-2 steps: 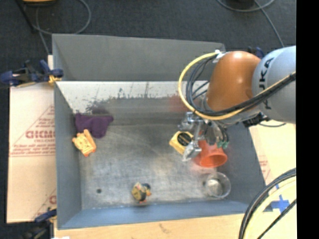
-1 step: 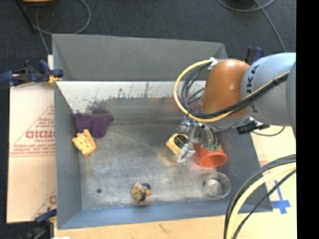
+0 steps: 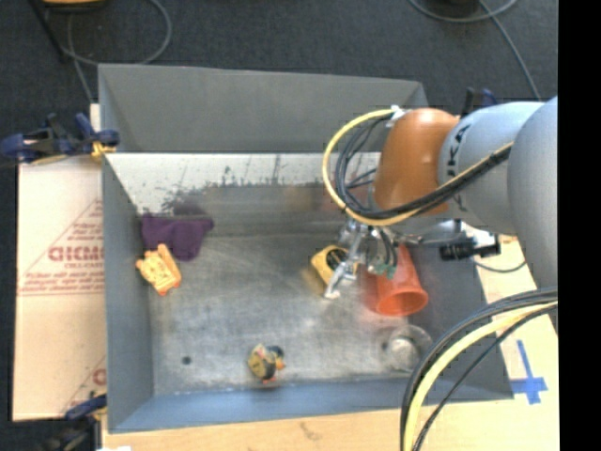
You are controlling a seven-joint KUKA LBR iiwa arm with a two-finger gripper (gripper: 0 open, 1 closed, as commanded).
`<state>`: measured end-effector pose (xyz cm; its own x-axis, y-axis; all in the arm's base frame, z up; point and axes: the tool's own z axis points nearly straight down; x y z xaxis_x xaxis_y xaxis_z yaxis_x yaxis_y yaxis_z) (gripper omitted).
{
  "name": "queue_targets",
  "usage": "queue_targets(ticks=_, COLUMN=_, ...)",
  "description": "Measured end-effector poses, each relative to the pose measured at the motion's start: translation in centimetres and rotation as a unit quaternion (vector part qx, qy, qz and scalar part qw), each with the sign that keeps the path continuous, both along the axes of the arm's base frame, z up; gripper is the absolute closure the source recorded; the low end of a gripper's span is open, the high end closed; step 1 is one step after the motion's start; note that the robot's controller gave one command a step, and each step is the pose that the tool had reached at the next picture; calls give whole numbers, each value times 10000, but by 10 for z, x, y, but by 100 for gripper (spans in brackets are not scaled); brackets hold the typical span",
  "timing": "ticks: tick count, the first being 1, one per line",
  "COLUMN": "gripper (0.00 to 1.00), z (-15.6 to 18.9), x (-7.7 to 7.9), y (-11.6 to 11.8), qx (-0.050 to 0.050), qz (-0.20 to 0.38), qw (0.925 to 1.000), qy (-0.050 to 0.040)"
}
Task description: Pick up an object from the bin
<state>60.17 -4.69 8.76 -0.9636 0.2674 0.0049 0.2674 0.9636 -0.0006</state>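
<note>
My gripper (image 3: 338, 282) is low in the right half of the bin, under the orange wrist cover. A small yellow and black thing (image 3: 324, 263) lies right against its left side; I cannot see whether it is gripped. An orange plastic cup (image 3: 396, 287) lies on its side just right of the gripper, mouth toward the front. A small clear roundish thing (image 3: 402, 350) rests on the floor in front of the cup.
A purple cloth (image 3: 177, 234) lies by the left wall with a yellow-orange toy (image 3: 159, 271) in front of it. A small yellow and dark thing (image 3: 266, 363) sits near the front wall. The arm and its cables cover the bin's right side.
</note>
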Motion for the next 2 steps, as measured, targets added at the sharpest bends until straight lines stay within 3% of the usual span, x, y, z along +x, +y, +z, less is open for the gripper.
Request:
queue_targets(ticks=1, gripper=100, z=-7, x=22, y=-3, qx=26, qz=330, qw=9995, qy=1)
queue_targets(ticks=2, gripper=100, z=-7, x=22, y=-3, qx=25, qz=331, qw=9994, qy=-1)
